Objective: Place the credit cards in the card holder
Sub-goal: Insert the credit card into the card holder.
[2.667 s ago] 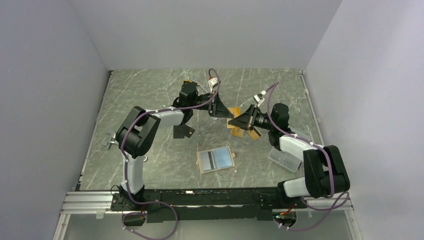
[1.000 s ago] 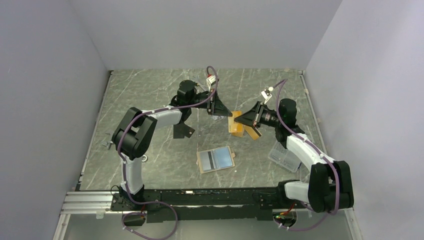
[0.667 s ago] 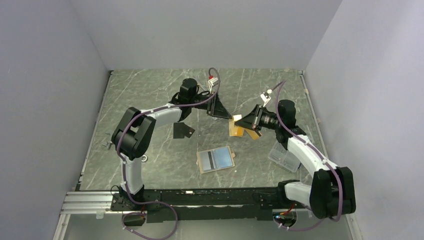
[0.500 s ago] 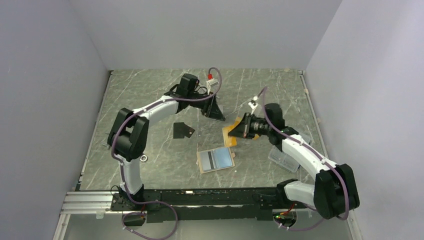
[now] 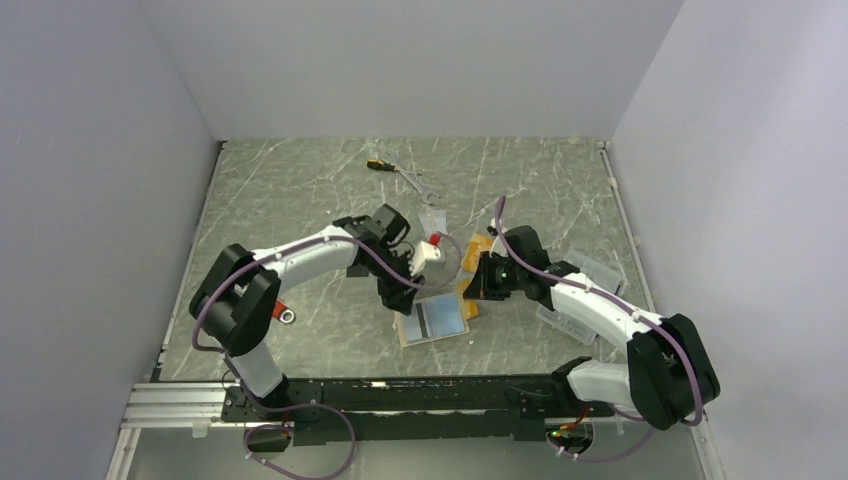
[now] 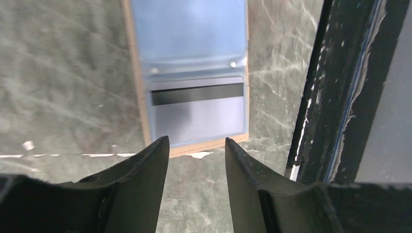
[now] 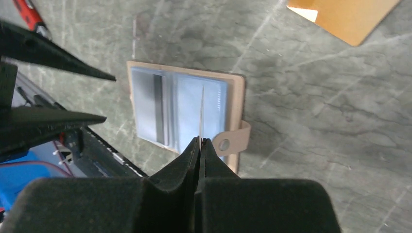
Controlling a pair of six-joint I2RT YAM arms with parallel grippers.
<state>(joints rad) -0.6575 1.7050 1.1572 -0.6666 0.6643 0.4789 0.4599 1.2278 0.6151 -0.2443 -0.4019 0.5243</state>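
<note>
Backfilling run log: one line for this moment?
left gripper: open by wallet edge | right gripper: shut on card above open wallet | striped card in pocket

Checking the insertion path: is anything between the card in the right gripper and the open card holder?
Nothing visible. The card, edge-on in the shut right gripper, hangs over the open card holder; the open left gripper hovers at its other end, beside the path.

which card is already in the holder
The silver card with the black stripe: it lies inside the open holder. The right gripper pinches an edge-on card, and an orange card lies outside the holder.
</note>
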